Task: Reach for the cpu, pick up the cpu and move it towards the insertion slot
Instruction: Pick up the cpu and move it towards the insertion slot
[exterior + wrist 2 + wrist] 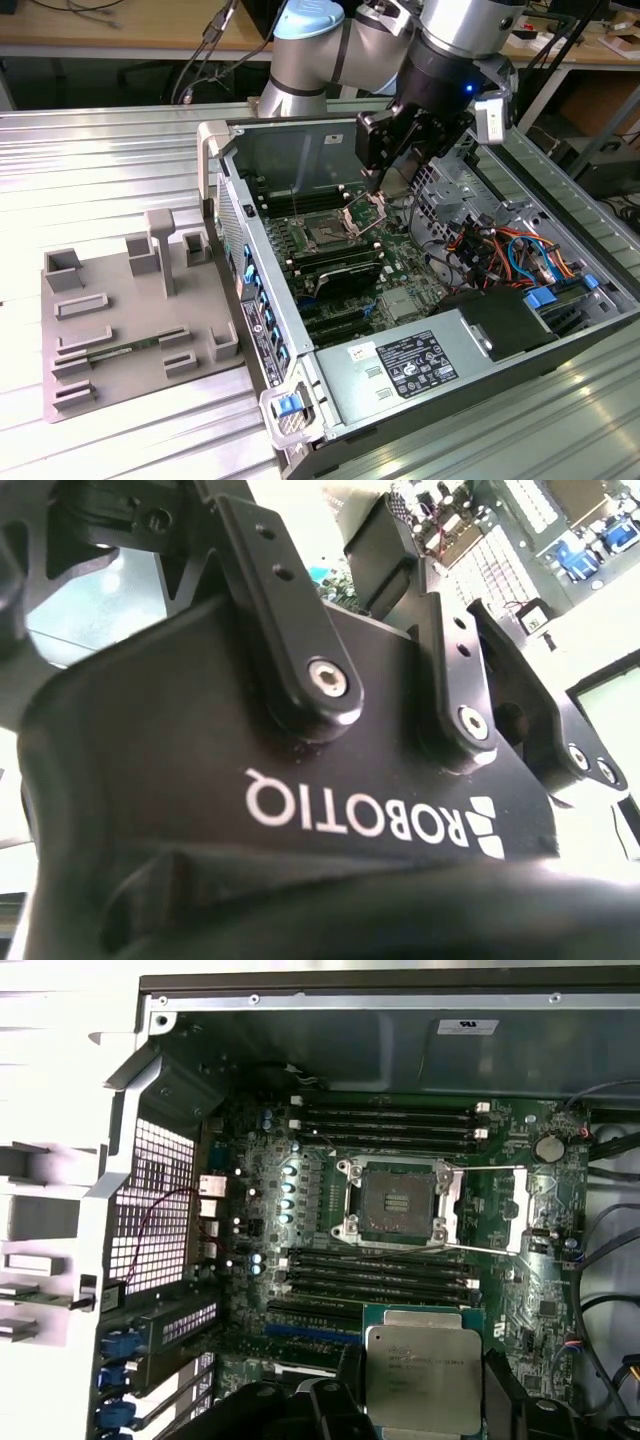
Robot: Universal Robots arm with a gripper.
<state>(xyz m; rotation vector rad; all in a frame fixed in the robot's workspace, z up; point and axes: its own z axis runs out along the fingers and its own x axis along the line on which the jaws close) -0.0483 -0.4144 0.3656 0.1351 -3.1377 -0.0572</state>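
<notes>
1. Chip (421, 1377) sits pinched at its opposite edges between the tool's (421, 1400) dark fingers (505, 1395) in the first wrist view, silvery top up and level.
2. It looks light, stiff and flat, with a smooth metal lid likely to slip; the underside contacts are probably delicate, so the edges are the right place to hold it.
3. Beyond it, apart from the chip, the socket (398, 1203) lies open on the green board (520, 1280), its metal frame swung back.
4. In the exterior view the tool (378, 175) hangs just over the socket (330, 233) inside the computer case (470, 345).
5. A grey tray (130, 330) rests on the counter (80, 150), well apart.
</notes>
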